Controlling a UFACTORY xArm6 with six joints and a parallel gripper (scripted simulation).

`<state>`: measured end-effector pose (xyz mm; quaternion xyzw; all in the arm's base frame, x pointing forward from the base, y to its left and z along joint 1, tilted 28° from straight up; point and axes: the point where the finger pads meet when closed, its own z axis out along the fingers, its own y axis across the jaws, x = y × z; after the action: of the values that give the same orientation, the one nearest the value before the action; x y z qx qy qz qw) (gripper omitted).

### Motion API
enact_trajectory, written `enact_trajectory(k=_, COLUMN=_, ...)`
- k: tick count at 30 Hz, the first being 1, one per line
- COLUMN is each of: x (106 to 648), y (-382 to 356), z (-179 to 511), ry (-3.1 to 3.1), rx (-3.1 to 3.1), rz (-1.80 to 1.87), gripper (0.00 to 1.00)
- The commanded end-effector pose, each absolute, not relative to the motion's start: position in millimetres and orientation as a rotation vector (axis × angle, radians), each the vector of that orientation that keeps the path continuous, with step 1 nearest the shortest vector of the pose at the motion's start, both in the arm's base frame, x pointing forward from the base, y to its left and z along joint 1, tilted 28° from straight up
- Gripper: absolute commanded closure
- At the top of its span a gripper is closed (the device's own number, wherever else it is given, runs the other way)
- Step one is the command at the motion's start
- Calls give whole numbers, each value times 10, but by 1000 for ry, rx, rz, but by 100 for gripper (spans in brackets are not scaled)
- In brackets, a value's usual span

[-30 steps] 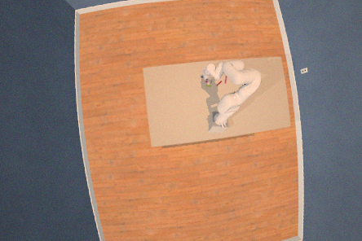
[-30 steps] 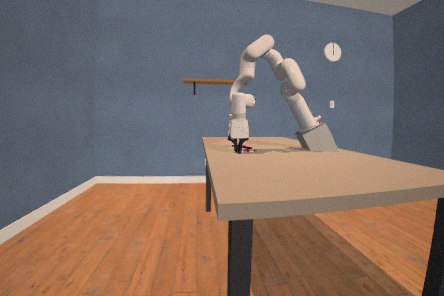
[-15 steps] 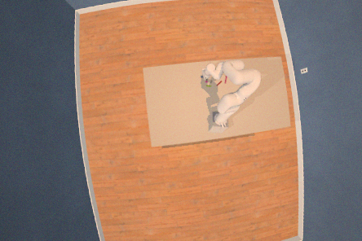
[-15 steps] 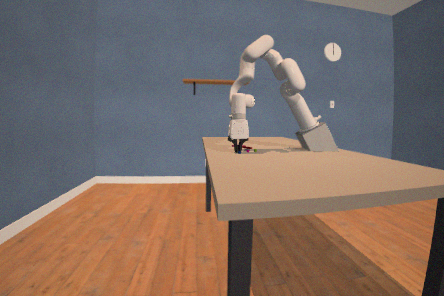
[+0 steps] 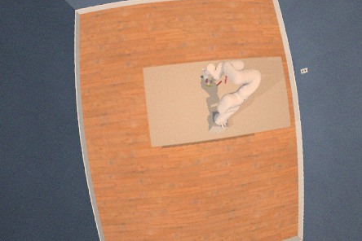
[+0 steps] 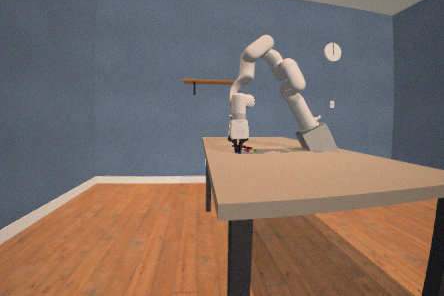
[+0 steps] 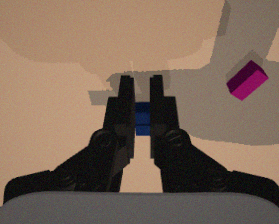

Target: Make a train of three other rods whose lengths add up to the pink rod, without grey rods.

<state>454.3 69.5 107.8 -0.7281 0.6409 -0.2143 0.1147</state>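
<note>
My gripper is shut on a small blue rod, seen between the black fingers in the wrist view. It hangs just above the table. A magenta rod lies flat to the right of the fingers, apart from them. In the top view most of the rods show beside the arm; a red rod and a lime rod show beside the gripper. The pink rod is not clearly seen.
The arm's base stands on the table, to the right in the exterior view. The rods lie near the table's far left edge in the exterior view.
</note>
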Motion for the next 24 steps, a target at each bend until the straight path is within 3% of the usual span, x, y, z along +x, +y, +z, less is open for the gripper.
enact_trajectory(k=1, x=4551, y=698, z=1090, ry=1876, rx=-2132, rz=-630, gripper=96)
enact_trajectory(k=10, x=4551, y=698, z=1090, ry=1876, rx=-2132, rz=-630, gripper=96)
enact_trajectory(k=24, x=4551, y=698, z=1090, ry=1876, rx=-2132, rz=-630, gripper=76)
